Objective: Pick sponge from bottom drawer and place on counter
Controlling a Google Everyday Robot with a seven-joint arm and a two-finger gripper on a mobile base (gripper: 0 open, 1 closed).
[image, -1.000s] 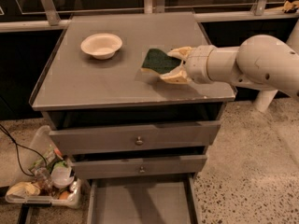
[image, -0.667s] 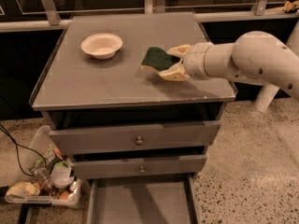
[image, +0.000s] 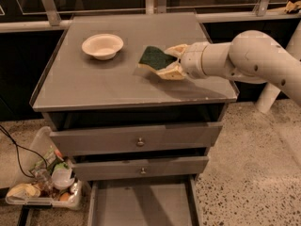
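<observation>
ok so compared with a second ago not a lot has moved: the arm has slid a touch further in over the counter and carried the sponge with it, so it now sits a bit closer to the middle of the top. The gripper is just above the counter, right of centre, and its two fingers are letting go of the right end of the sponge, one above and one below. The sponge is tilted, green face up, with a strip of yellow foam showing along the lower edge. That low edge looks like it's at or very nearly on the surface, but I honestly can't tell if it's touching. My read is that the pick is done and we're in the last bit of the place, with the let-go under way. The bottom drawer is pulled out below with nothing visible in the part I can see. The counter is plain grey, a bit scuffed along the front edge, and a small pale bowl sits well off to the left, so nothing's in the way. Two upper drawers are closed. The floor is speckled, there's a tray of junk down by the left corner, and a rail runs behind.
</observation>
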